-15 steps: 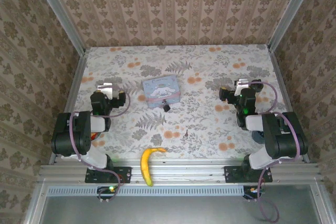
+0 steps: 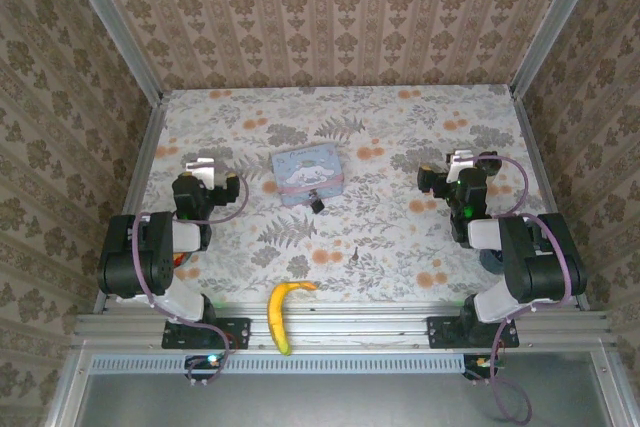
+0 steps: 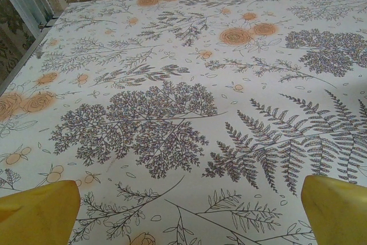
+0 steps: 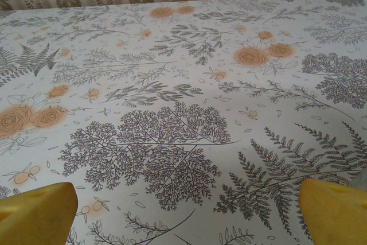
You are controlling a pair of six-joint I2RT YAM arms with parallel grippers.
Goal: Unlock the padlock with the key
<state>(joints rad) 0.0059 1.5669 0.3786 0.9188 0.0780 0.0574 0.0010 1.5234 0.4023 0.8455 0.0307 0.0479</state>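
Observation:
The padlock (image 2: pixel 316 204) is a tiny dark block on the floral table, just below the front edge of the pale blue tin (image 2: pixel 308 175). The key (image 2: pixel 356 253) is a thin dark sliver lying nearer the front, right of centre. My left gripper (image 2: pixel 200 165) sits at the left side, well left of the tin, open and empty. My right gripper (image 2: pixel 462 159) sits at the right side, far from both things, also open. In the left wrist view the yellow fingertips (image 3: pixel 37 213) stand wide apart over bare cloth; the right wrist view shows its fingertips (image 4: pixel 332 207) the same way.
A banana (image 2: pixel 283 312) lies at the table's front edge between the arm bases. A dark round object (image 2: pixel 489 259) is partly hidden under the right arm. Metal rails and patterned walls (image 2: pixel 330 17) close in the table on three sides.

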